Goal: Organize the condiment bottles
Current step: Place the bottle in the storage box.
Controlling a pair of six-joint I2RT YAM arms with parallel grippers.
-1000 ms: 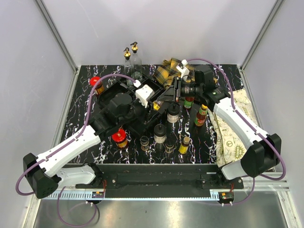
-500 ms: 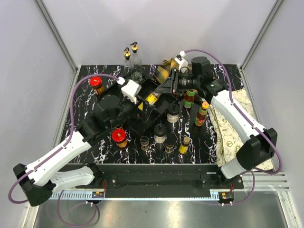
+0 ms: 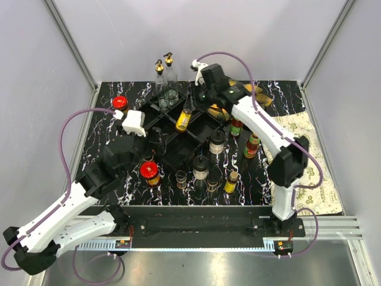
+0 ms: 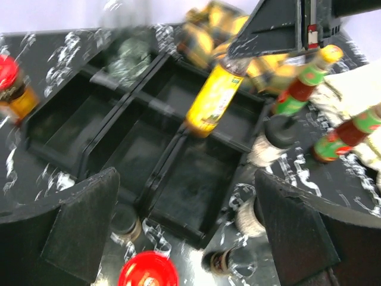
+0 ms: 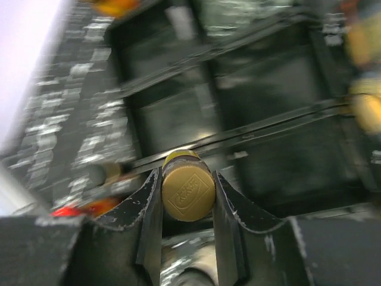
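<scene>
Right claw [image 5: 187, 179] clamped on cap of yellow sauce bottle [image 4: 217, 98]. Bottle hangs tilted above black tray [image 4: 152, 173], base near divider. Left claw [image 4: 190, 220] wide apart, empty, at tray's near side. Best approach: straighten bottle, lower base fully into one compartment, then release.

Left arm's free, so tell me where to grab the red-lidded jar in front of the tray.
Best across its round lid, straight down from above: the red-lidded jar stands upright, with the tray behind and a small bottle beside crowding its body.
</scene>
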